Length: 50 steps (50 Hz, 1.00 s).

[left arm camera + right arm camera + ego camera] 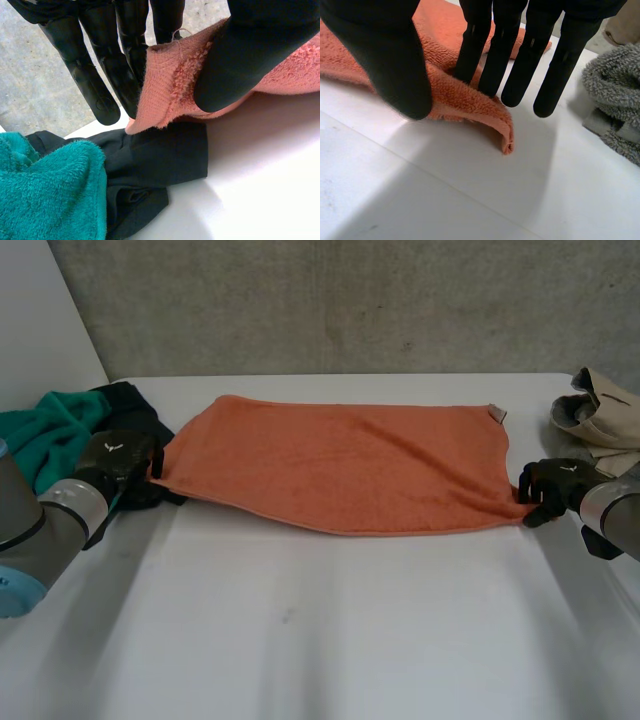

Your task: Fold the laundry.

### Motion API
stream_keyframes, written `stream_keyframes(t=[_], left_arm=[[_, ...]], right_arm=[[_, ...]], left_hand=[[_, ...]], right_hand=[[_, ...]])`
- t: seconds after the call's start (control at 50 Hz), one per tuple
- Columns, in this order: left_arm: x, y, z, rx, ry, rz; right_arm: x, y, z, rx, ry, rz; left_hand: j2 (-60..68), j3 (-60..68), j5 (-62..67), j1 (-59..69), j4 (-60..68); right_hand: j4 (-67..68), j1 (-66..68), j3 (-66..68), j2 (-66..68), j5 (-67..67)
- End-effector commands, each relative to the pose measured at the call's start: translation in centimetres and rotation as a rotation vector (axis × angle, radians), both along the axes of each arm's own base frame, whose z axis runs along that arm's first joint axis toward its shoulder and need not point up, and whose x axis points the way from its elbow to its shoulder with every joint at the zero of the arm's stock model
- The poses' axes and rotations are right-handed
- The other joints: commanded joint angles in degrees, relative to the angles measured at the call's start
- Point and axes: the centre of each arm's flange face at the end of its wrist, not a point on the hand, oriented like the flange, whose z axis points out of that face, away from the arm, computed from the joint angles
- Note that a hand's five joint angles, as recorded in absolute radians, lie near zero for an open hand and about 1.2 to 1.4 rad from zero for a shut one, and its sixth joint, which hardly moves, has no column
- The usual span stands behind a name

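The white worktop (320, 640) carries the orange towel (340, 465), spread flat and wide. At the towel's left end lie a teal towel (45, 435) and a black garment (130, 405), the garment reaching just under the towel's near left corner. Off its right end, apart from it, sits a grey and beige heap (600, 415). The left hand (120, 465) pinches the near left corner between thumb and fingers, and the right hand (555, 485) pinches the near right corner likewise. This looks like the first fold, near edge to far edge. Both hands should probably lift together and keep the edge taut, and the left corner should rise clear so that the black garment is not dragged along.
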Motion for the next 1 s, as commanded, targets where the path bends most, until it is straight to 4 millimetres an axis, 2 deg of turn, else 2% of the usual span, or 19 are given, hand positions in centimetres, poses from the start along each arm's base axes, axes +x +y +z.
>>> stream_keyframes(t=[0.02, 0.06, 0.14, 0.16, 0.22, 0.24, 0.3, 0.32, 0.38, 0.44, 0.52, 0.58, 0.62, 0.64, 0.7, 0.72, 0.8, 1.0], left_arm=[[0.1, 0.4, 0.8, 0.004, 0.0, 0.002], [0.1, 0.9, 1.0, 0.02, -0.003, 0.003], [0.5, 3.2, 1.4, 0.12, -0.02, -0.001], [0.6, 4.4, 1.6, 0.169, -0.038, -0.006], [1.1, 6.7, 2.2, 0.251, -0.088, -0.018], [1.5, 8.3, 2.4, 0.31, -0.131, -0.033], [2.0, 10.7, 2.8, 0.392, -0.204, -0.063], [2.3, 12.4, 2.9, 0.457, -0.251, -0.091], [2.6, 15.4, 3.0, 0.582, -0.333, -0.154], [2.6, 16.9, 3.1, 0.647, -0.375, -0.212], [2.0, 15.0, 3.3, 0.523, -0.365, -0.216], [1.0, 11.8, 3.4, 0.395, -0.314, -0.179], [0.7, 10.1, 3.4, 0.345, -0.292, -0.156], [0.4, 8.4, 3.3, 0.3, -0.274, -0.131], [0.0, 5.7, 3.0, 0.237, -0.257, -0.097], [-0.1, 4.1, 2.7, 0.205, -0.253, -0.073], [-0.5, 1.0, 2.0, 0.169, -0.259, -0.019], [-1.6, -2.2, -0.3, 0.191, -0.302, 0.025]], right_arm=[[-0.1, 0.5, 1.0, -0.022, 0.0, 0.029], [-0.3, 0.7, 1.6, -0.032, 0.018, 0.033], [-1.4, 2.0, 3.7, -0.064, 0.109, 0.053], [-1.9, 2.7, 4.5, -0.074, 0.172, 0.066], [-2.9, 4.2, 5.1, -0.042, 0.285, 0.103], [-3.5, 5.6, 5.3, 0.01, 0.367, 0.136], [-4.4, 8.0, 5.3, 0.125, 0.497, 0.21], [-5.1, 9.7, 5.3, 0.213, 0.571, 0.266], [-5.6, 12.1, 5.8, 0.286, 0.672, 0.366], [-5.3, 12.4, 6.3, 0.237, 0.706, 0.364], [-5.0, 11.6, 6.2, 0.174, 0.706, 0.336], [-3.7, 10.2, 5.9, 0.108, 0.684, 0.321], [-2.3, 8.7, 5.6, 0.052, 0.648, 0.291], [-1.7, 7.7, 5.5, 0.016, 0.631, 0.258], [-1.1, 5.9, 5.2, -0.044, 0.605, 0.204], [-0.4, 4.6, 5.0, -0.097, 0.584, 0.179], [1.5, 2.5, 4.4, -0.222, 0.53, 0.162], [5.6, -1.3, 3.0, -0.476, 0.485, 0.165]], left_hand=[[11.28, 11.74, 12.53, 13.78, 11.11], [11.28, 11.74, 12.53, 13.78, 11.11], [11.28, 11.74, 12.53, 13.78, 11.11], [11.28, 11.74, 12.53, 13.78, 11.11], [11.28, 11.74, 12.53, 13.78, 11.11], [11.28, 11.74, 12.53, 13.78, 11.11], [11.28, 11.74, 12.53, 13.78, 11.11], [11.28, 11.74, 12.53, 13.78, 11.11], [11.28, 11.74, 12.53, 13.78, 11.11], [11.28, 11.74, 12.53, 13.78, 11.11], [11.28, 11.74, 12.53, 13.78, 11.11], [11.28, 11.74, 12.53, 13.78, 11.11], [11.28, 11.74, 12.53, 13.78, 11.11], [11.28, 11.74, 12.53, 13.78, 11.11], [11.28, 11.74, 12.53, 13.78, 11.11], [11.28, 11.74, 12.53, 13.78, 11.11], [11.28, 11.74, 12.53, 13.78, 11.11], [11.28, 11.74, 12.53, 13.78, 11.11]], right_hand=[[25.9, 25.65, 25.88, 25.76, 26.1], [25.9, 25.65, 25.88, 25.76, 26.1], [25.9, 25.65, 25.88, 25.76, 26.1], [25.9, 25.65, 25.88, 25.76, 26.1], [25.9, 25.65, 25.88, 25.76, 26.1], [25.9, 25.65, 25.88, 25.76, 26.1], [25.9, 25.65, 25.88, 25.76, 26.1], [25.9, 25.65, 25.88, 25.76, 26.1], [25.9, 25.65, 25.88, 25.76, 26.1], [25.9, 25.65, 25.88, 25.76, 26.1], [25.9, 25.65, 25.88, 25.76, 26.1], [25.9, 25.65, 25.88, 25.76, 26.1], [25.9, 25.65, 25.88, 25.76, 26.1], [25.9, 25.65, 25.88, 25.76, 26.1], [25.9, 25.65, 25.88, 25.76, 26.1], [25.9, 25.65, 25.88, 25.76, 26.1], [25.9, 25.65, 25.88, 25.76, 26.1], [25.9, 25.65, 25.88, 25.76, 26.1]])
